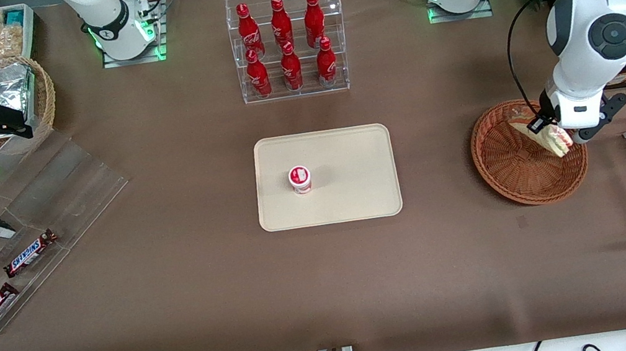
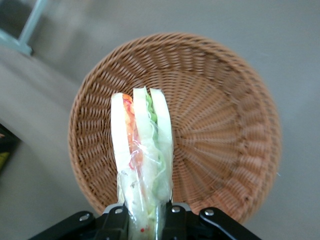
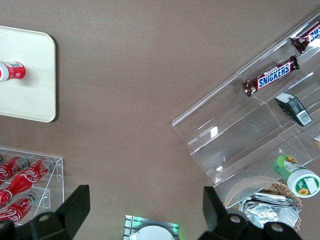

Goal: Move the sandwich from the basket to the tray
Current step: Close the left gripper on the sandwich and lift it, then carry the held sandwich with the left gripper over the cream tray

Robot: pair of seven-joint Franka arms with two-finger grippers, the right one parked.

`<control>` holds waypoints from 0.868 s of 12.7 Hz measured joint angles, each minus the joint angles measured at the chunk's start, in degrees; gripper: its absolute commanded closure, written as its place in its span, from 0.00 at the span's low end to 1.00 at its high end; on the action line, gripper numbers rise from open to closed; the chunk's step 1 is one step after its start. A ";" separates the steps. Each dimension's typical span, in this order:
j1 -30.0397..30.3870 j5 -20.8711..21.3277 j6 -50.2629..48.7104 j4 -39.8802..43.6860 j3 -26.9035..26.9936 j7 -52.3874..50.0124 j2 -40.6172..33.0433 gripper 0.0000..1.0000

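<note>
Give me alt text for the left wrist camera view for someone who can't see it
The gripper is shut on the sandwich, a wrapped wedge with red, orange and green filling, held above the round reddish-brown wicker basket. The basket has nothing else in it and sits on a brown table.

The gripper (image 1: 558,138) holds the sandwich (image 1: 550,136) above the basket (image 1: 513,169), well apart from the tray (image 1: 348,157)

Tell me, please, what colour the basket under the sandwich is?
Reddish-brown woven wicker basket, clearest in the left wrist view, where the gripper holds the sandwich above it.
</note>
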 measured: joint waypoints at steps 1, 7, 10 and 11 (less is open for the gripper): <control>-0.20 -1.42 -3.62 3.34 -1.30 1.90 -0.10 1.00; -0.60 -7.00 -10.65 12.77 -11.70 12.10 0.26 1.00; -0.81 -7.45 -10.71 14.37 -18.14 15.29 0.60 1.00; -0.86 -8.14 -10.71 15.20 -20.14 15.91 1.26 1.00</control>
